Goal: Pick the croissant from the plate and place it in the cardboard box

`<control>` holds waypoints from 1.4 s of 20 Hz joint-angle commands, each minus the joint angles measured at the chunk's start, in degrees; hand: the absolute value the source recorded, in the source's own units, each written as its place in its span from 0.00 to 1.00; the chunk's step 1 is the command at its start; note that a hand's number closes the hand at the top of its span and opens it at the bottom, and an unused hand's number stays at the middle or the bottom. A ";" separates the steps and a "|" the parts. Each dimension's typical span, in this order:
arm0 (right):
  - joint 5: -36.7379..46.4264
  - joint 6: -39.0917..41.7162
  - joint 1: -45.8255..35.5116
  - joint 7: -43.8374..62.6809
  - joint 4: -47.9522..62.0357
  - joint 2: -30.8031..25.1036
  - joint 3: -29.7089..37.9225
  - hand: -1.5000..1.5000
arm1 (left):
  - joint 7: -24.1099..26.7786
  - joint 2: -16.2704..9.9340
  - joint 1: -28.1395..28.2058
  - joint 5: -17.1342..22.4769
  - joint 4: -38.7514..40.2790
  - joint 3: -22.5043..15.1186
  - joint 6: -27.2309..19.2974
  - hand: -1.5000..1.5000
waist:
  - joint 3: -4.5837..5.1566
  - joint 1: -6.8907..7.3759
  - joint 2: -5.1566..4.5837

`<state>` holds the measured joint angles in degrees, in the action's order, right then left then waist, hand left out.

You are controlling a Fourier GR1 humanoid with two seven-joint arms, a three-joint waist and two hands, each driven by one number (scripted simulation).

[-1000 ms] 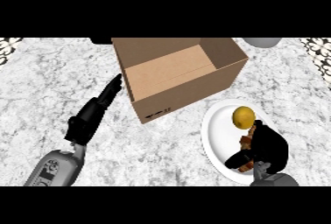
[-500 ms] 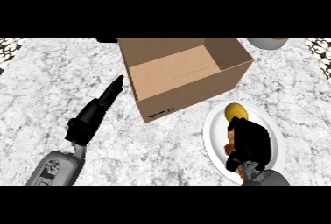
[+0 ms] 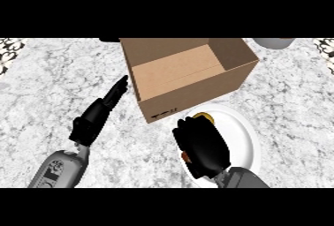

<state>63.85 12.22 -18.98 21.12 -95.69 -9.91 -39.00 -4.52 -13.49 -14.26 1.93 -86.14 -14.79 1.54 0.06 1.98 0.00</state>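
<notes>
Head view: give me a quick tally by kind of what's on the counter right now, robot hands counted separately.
Cardboard box: 1
White plate: 1
Croissant, mostly hidden under the right robot hand: 1
Grey object cut off at the top edge, kind unclear: 1
Black object cut off at the top edge, kind unclear: 1
Round yellow fruit on the plate: 1
Robot hands: 2, left and right
Total: 6 things on the counter, plus 2 robot hands.

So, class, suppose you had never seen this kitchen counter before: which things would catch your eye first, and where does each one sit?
The open cardboard box dominates the upper middle, its inside bare. Just below it, the right hand lies over a white plate, hiding nearly all of the croissant; only a small brown bit peeks out at the hand's left edge. At the left, the left hand rests with fingers straight, pointing toward the box.
</notes>
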 commanded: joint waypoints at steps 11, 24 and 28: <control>-10.56 14.30 0.62 -1.27 -33.71 1.78 5.59 1.00 | -0.50 0.62 1.04 -1.60 -0.24 2.37 0.53 0.50 | -0.05 -2.54 0.17; -17.44 22.19 -16.97 16.16 -31.51 9.86 20.59 1.00 | 0.48 2.37 -1.11 -4.08 1.04 5.14 1.37 0.50 | -0.02 -1.94 0.04; -19.93 22.72 -23.91 14.75 -26.09 9.89 27.00 1.00 | 2.05 1.10 1.51 -2.45 1.42 6.66 4.71 0.50 | -0.03 -1.80 0.01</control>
<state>46.55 33.68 -36.47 34.46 -125.33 -0.32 -17.06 -3.01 -10.94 -11.55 -2.13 -86.31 -11.13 3.69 0.03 0.15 0.05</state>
